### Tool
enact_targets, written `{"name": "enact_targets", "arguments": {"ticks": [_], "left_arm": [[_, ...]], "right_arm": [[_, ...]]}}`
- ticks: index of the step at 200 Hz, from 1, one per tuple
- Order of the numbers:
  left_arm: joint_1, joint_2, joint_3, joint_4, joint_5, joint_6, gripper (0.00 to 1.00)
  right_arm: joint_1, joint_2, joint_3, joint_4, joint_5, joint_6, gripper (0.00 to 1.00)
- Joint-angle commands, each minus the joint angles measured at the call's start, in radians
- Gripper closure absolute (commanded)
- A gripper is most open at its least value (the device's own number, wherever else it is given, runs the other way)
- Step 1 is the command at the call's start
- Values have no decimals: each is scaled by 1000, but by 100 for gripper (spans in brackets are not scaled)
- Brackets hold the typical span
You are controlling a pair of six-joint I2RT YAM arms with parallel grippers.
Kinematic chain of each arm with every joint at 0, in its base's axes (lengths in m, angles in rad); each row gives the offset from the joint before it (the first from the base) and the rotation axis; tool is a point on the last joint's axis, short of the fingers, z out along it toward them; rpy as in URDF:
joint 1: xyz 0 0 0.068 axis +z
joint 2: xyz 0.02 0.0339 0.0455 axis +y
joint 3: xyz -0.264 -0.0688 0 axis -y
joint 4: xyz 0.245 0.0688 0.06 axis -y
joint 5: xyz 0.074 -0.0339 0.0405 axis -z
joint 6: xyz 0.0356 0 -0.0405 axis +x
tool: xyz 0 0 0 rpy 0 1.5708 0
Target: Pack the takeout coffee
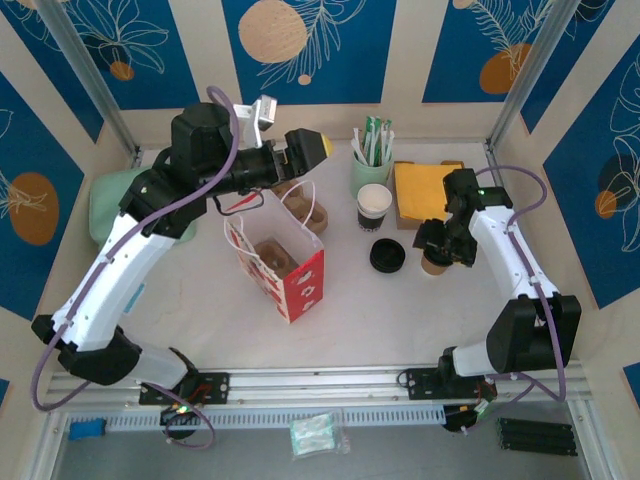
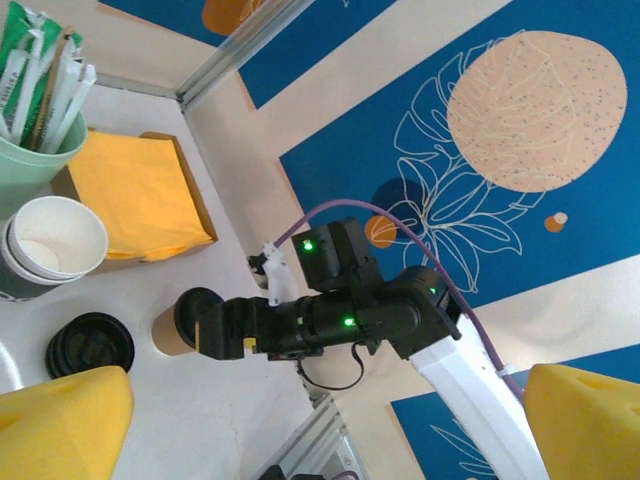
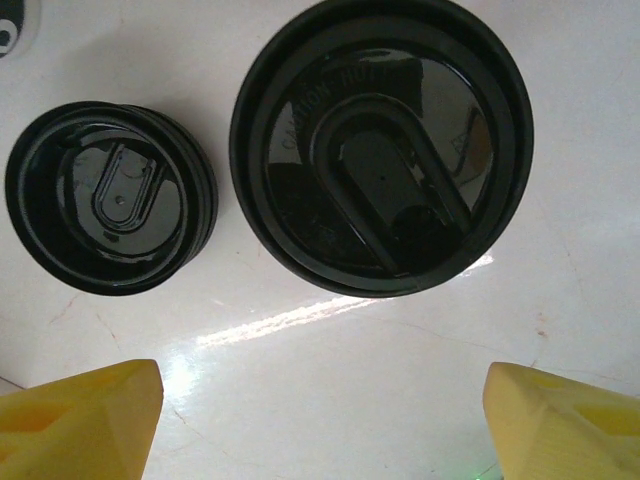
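Note:
The takeout coffee point(image 1: 433, 265), a small brown paper cup with a black lid, stands on the table at the right. My right gripper point(image 1: 438, 246) hovers straight above it, pointing down. In the right wrist view the black lid point(image 3: 380, 150) lies ahead of the open gripper point(image 3: 320, 420), and nothing sits between the yellow fingertips point(image 3: 75, 415). The red-and-white bag point(image 1: 287, 262) stands open in the middle. My left gripper point(image 1: 312, 146) is raised high behind the bag, open and holding nothing. In the left wrist view the brown cup point(image 2: 172, 328) shows under the right gripper point(image 2: 215, 327).
A loose black lid point(image 1: 387, 256) lies just left of the coffee, also point(image 3: 110, 195). Behind it stand a lidless white cup point(image 1: 374, 204), a mint holder of stirrers point(image 1: 372, 165) and a box of yellow napkins point(image 1: 425, 190). A brown carrier point(image 1: 305, 205) sits behind the bag.

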Motion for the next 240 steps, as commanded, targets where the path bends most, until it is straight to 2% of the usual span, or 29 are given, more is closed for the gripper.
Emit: {"name": "enact_targets", "arguments": {"ticks": [1, 97, 240], "left_arm": [[24, -25, -34, 38, 18, 3, 1], [66, -51, -69, 37, 40, 58, 1], [125, -84, -114, 36, 57, 64, 0]], "right_arm": [[-17, -12, -16, 4, -9, -11, 16], [-52, 93, 55, 43, -15, -3, 15], [-58, 241, 129, 65, 77, 36, 14]]}}
